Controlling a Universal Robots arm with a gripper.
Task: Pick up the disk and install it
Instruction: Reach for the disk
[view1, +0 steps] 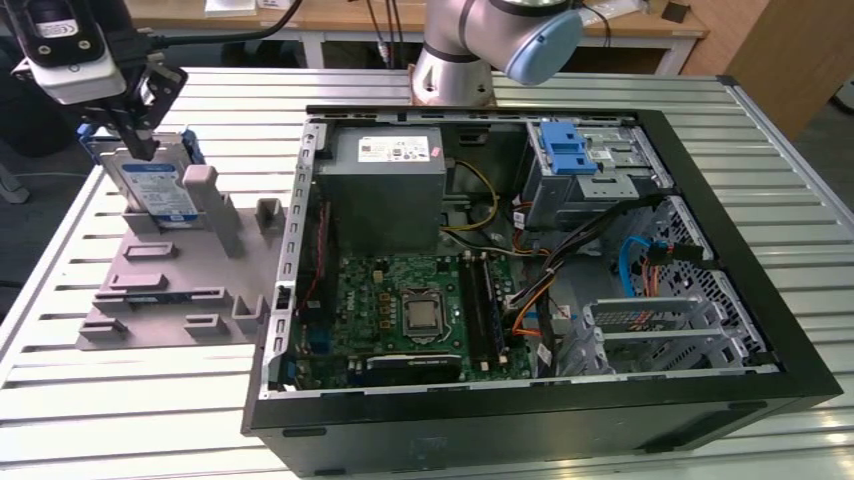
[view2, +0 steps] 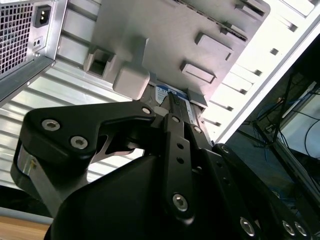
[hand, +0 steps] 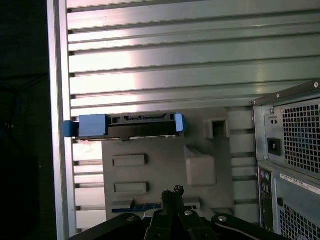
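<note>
Blue-framed silver disk (view1: 159, 188) stands upright in a grey fixture (view1: 160, 300), upper left. Gripper (view1: 140, 148) just above, fingers together; computer case (view1: 534, 430) alongside.

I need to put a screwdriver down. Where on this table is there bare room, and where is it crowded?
Bare table lies at the exterior view's lower left, bordered by the grey fixture plate and the computer case; another strip runs past the case on that view's right. Crowded: the plate, where the disk stands at the gripper, and the case's interior.
</note>
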